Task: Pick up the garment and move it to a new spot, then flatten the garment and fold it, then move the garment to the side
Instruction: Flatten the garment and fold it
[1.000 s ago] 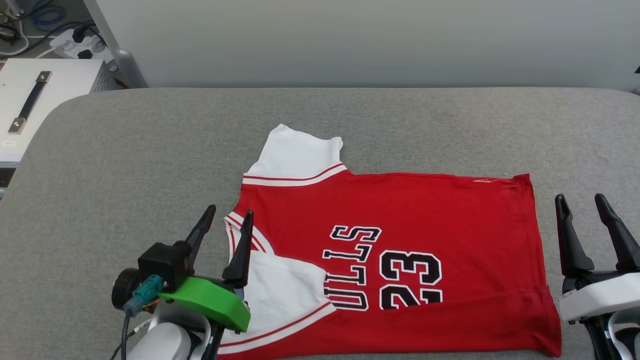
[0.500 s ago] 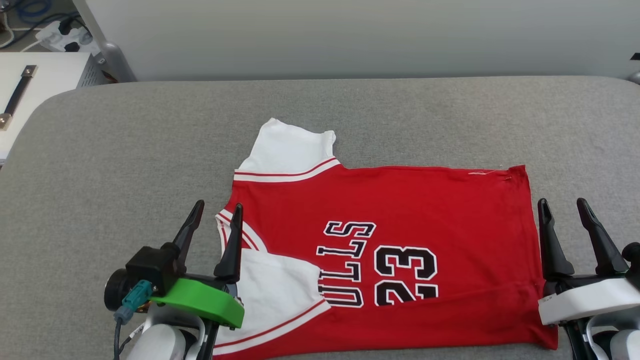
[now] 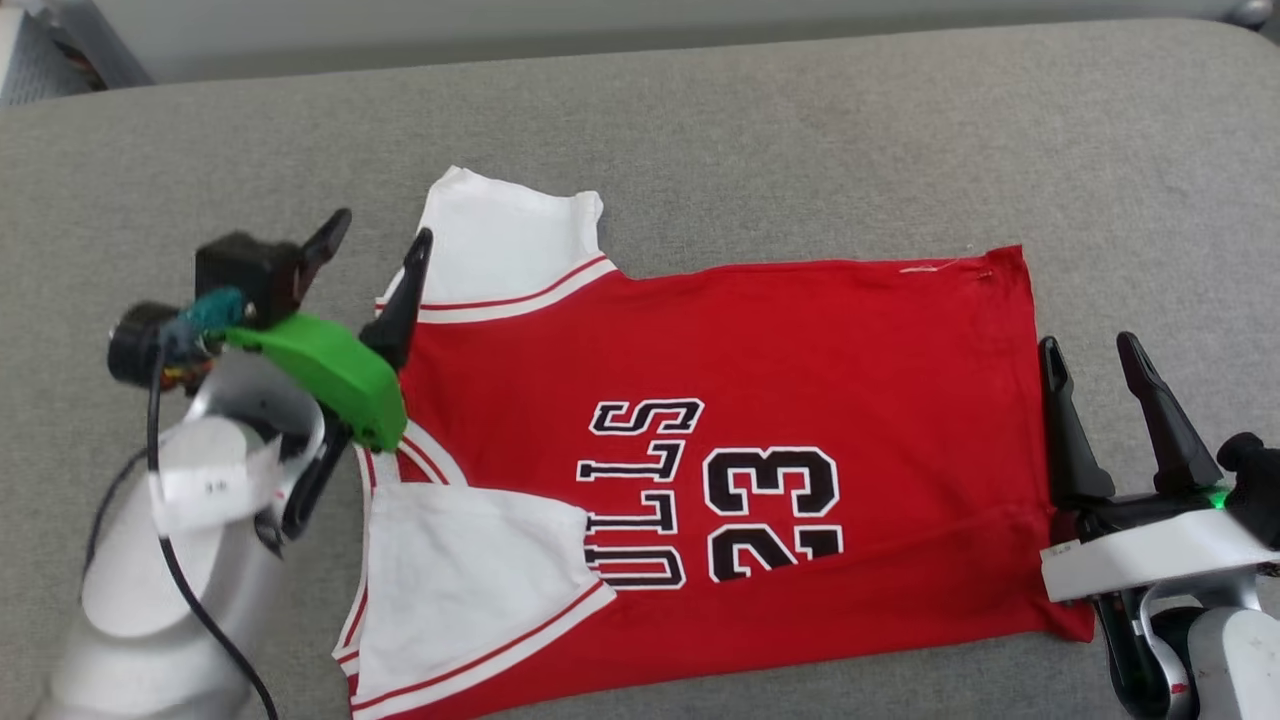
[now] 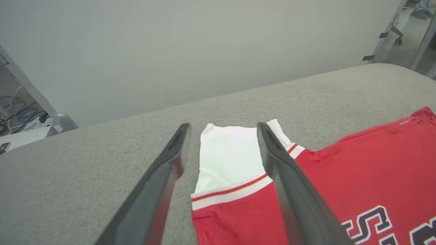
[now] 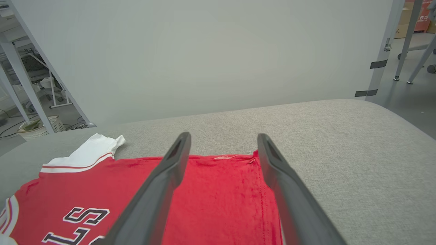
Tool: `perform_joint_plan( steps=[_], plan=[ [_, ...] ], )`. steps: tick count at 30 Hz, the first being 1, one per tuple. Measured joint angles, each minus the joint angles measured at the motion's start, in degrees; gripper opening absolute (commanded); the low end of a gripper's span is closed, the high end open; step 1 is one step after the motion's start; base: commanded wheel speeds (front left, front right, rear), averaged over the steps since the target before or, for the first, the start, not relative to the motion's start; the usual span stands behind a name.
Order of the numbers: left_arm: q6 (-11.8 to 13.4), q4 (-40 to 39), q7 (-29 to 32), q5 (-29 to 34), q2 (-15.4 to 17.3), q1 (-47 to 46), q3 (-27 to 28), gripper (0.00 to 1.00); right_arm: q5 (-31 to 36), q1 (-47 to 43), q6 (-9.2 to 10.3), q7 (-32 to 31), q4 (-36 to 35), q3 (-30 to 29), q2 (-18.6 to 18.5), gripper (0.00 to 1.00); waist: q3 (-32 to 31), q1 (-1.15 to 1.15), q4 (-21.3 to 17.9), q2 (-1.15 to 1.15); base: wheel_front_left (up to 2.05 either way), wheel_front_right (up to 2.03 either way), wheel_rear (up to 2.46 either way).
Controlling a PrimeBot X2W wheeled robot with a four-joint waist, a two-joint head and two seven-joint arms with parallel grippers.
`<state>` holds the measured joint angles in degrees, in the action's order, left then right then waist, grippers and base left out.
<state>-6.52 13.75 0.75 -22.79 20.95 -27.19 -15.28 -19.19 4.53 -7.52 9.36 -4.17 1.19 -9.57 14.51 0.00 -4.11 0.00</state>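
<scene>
The left gripper (image 4: 223,125) holds its two long dark fingers (image 4: 160,190) spread well apart. Between and just beyond the fingertips lies the white short sleeve (image 4: 231,153) of the red jersey-style garment (image 4: 340,170). The sleeve's red-and-white striped trim (image 4: 231,195) crosses the gap between the fingers. The red body spreads away to the right of the right-hand finger, flat on the grey woven fabric surface (image 4: 85,160). Black white-outlined letters (image 4: 368,221) show near that finger's base (cut off at the edge). Past the fingertips stands a plain pale grey wall (image 4: 187,51), and far to the gripper's left lie loose cables (image 4: 20,115).
</scene>
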Motion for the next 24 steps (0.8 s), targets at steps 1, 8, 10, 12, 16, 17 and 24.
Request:
perform_joint_plan(
  steps=[1,8,10,12,16,17,24],
  plan=[
    [-0.27,0.56,2.92,-0.36,0.85,-2.72,-0.75,1.0,-0.13,0.41,-0.01,0.03,-0.15,0.19,0.11,1.0,0.84,0.0,-0.43,0.0,0.0,0.0,0.0],
    [-0.66,7.94,23.58,-7.24,3.76,-18.28,-4.21,1.0,-0.42,3.13,0.0,0.85,-0.1,2.18,0.33,1.0,5.85,0.0,-3.77,0.0,0.0,0.0,0.0],
    [-0.74,10.63,28.1,-8.56,4.81,-21.07,-5.12,1.0,-1.02,3.85,-0.01,1.05,0.04,2.91,0.68,1.0,7.02,0.0,-4.78,0.0,0.0,0.0,0.0],
    [-0.76,12.96,31.94,-8.76,6.15,-23.64,-6.98,1.0,-1.3,4.48,-0.01,1.38,0.05,3.87,0.85,1.0,8.11,0.0,-5.77,0.0,0.0,0.0,0.0],
    [-0.79,16.8,36.97,-10.53,8.08,-27.78,-9.78,1.0,-1.54,5.36,0.0,1.94,0.18,4.75,0.88,1.0,10.33,0.0,-7.65,0.0,0.0,0.0,0.0],
    [-0.79,17.83,37.19,-10.49,8.54,-28.75,-10.25,1.0,-1.76,5.45,0.0,1.9,0.35,4.81,0.89,1.0,10.9,0.01,-8.06,0.0,0.0,0.0,0.0],
    [-0.8,24.36,37.44,-10.37,10.66,-32.77,-11.99,1.0,-2.5,6.39,0.0,1.46,1.56,6.9,1.03,1.0,13.97,0.01,-10.45,0.0,0.0,0.0,0.0]
  ],
)
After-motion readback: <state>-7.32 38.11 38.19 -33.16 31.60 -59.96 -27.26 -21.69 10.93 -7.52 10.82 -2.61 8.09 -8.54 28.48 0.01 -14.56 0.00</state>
